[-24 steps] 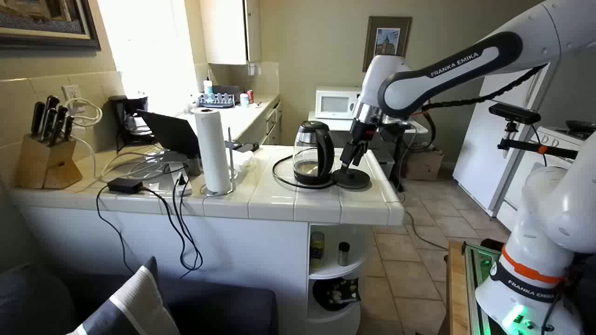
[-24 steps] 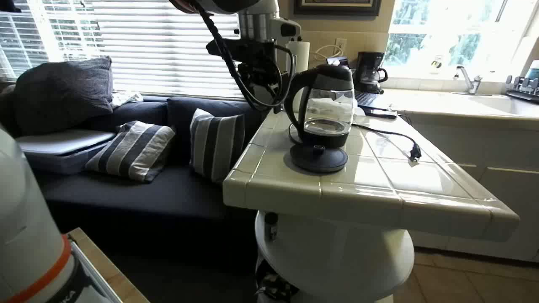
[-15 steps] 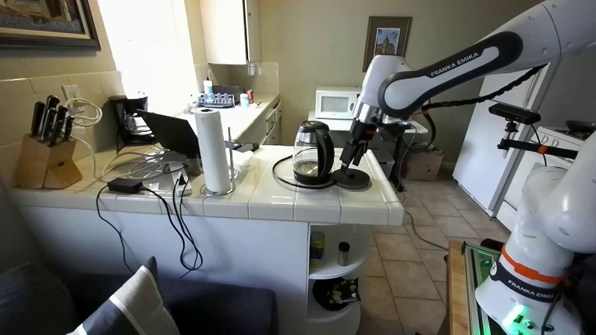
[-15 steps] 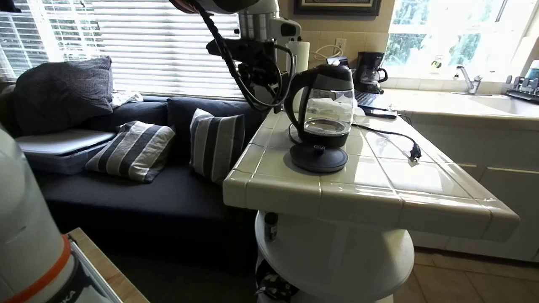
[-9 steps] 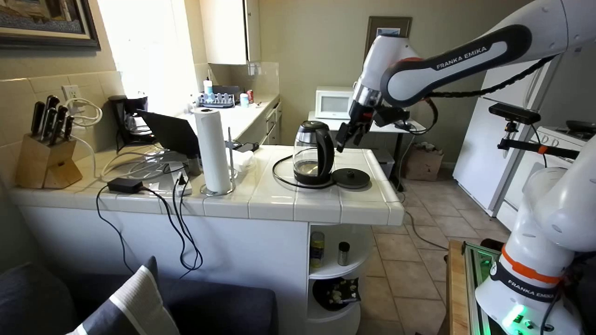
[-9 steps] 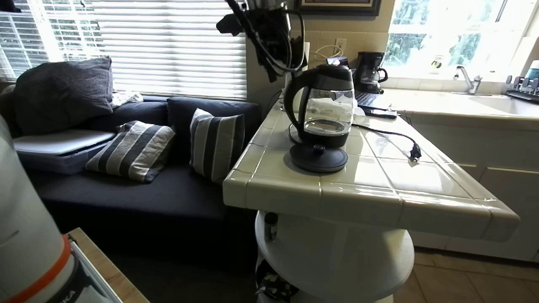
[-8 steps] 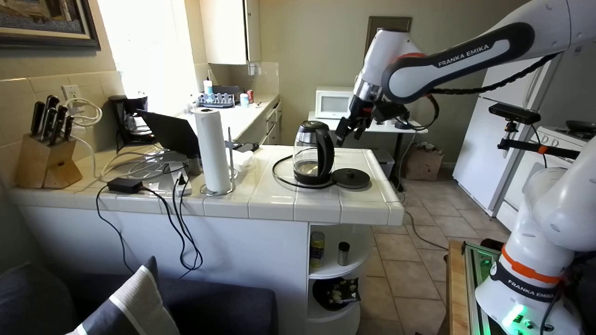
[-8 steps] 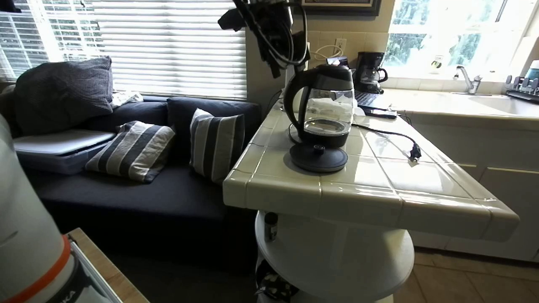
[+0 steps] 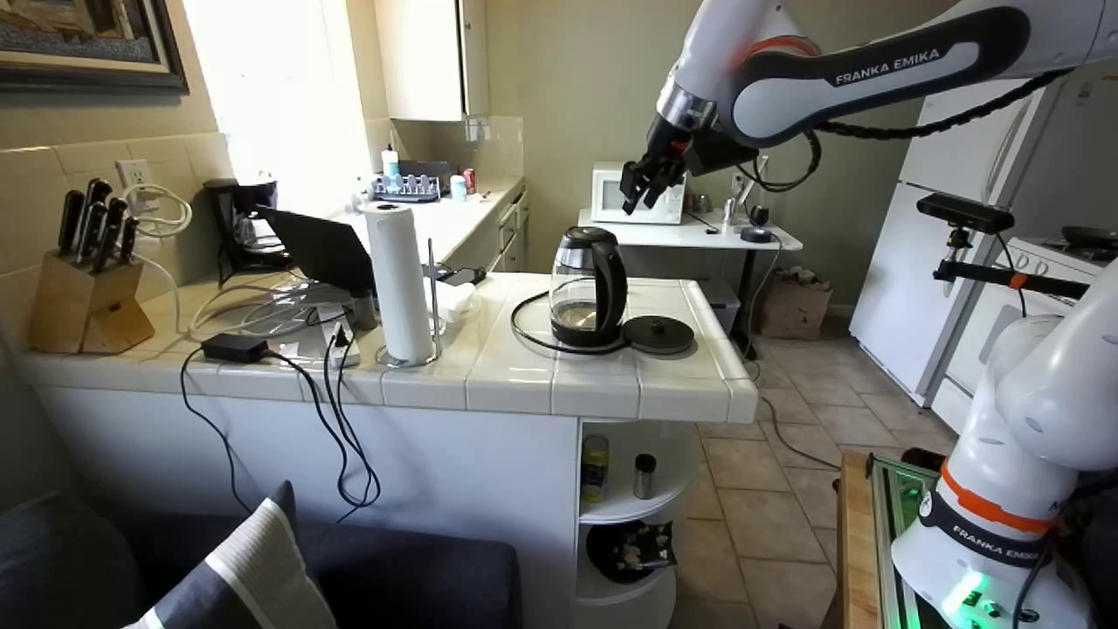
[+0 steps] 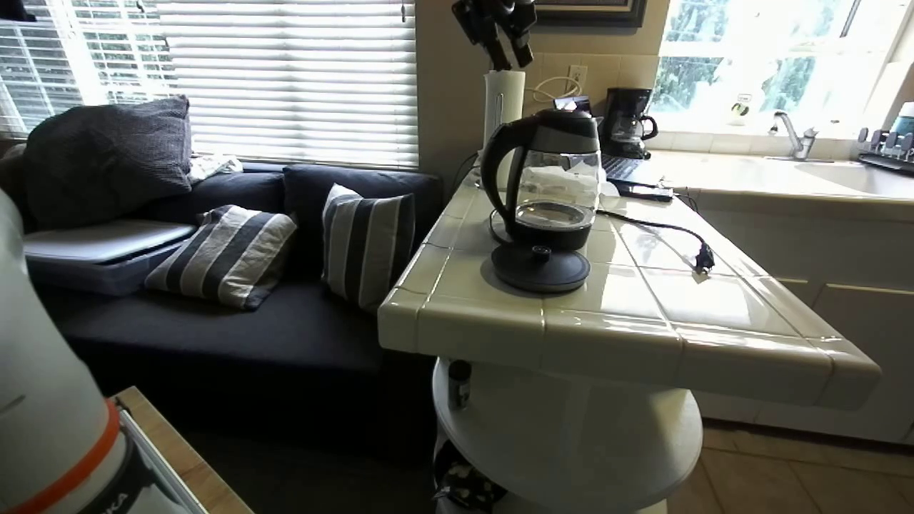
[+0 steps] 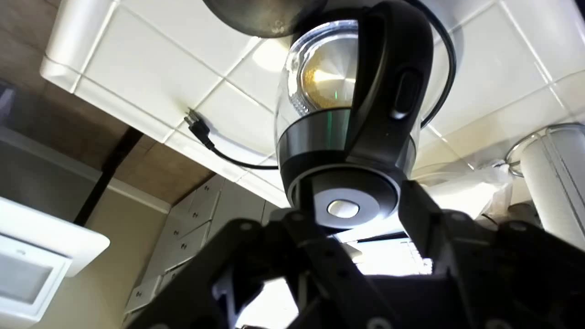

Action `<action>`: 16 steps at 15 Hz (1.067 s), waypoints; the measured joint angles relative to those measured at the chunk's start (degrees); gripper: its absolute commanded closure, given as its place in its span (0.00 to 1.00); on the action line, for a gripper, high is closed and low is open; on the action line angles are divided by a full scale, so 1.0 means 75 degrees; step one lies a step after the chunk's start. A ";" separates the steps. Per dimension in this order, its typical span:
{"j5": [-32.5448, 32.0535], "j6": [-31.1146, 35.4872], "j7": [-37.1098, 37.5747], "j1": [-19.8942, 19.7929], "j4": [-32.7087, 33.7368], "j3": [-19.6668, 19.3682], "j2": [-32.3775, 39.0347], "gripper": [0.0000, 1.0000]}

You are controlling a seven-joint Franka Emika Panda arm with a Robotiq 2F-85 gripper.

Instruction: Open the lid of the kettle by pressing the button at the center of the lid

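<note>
- 2 fingers [image 11: 418, 214] of the gripper [image 11: 358, 196] stand apart, nothing between them; in an exterior view they hang higher than the kettle [image 9: 582, 293] and clear of it.
- Kettle: upright on the tiled counter [image 10: 457, 289], just beside its round base [image 10: 540, 273], not on it. Lid [image 11: 347, 193] looks closed, so we judge the press not yet done.
- Risk 1, missed press: the button [image 11: 343, 209] shows in the gap between the fingers. Lowered straight, they could land on the rim or straddle it. We would bring them together beforehand.
- Risk 2, slide or tilt: the tile looks glossy and nothing pins the kettle, so an off-centre push may shift it.
- Risk 3, snag: the handle [image 11: 394, 68] stands close to the lid; a small sideways error could put a finger on it.
- Hard to see: only the wrist view shows the button; both exterior views meet the lid nearly edge-on.
- The fingers blur in the wrist view, and their height over the lid is hard to read there.
- Cut off: the gripper [image 10: 514, 63] meets the top edge in an exterior view, its upper part lost.
- No hinge visible, so we cannot tell which way the lid swings.
</note>
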 measured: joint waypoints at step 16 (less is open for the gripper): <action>-0.0638 0.2118 0.0082 -0.0215 0.0628 -0.0282 0.1681 1.00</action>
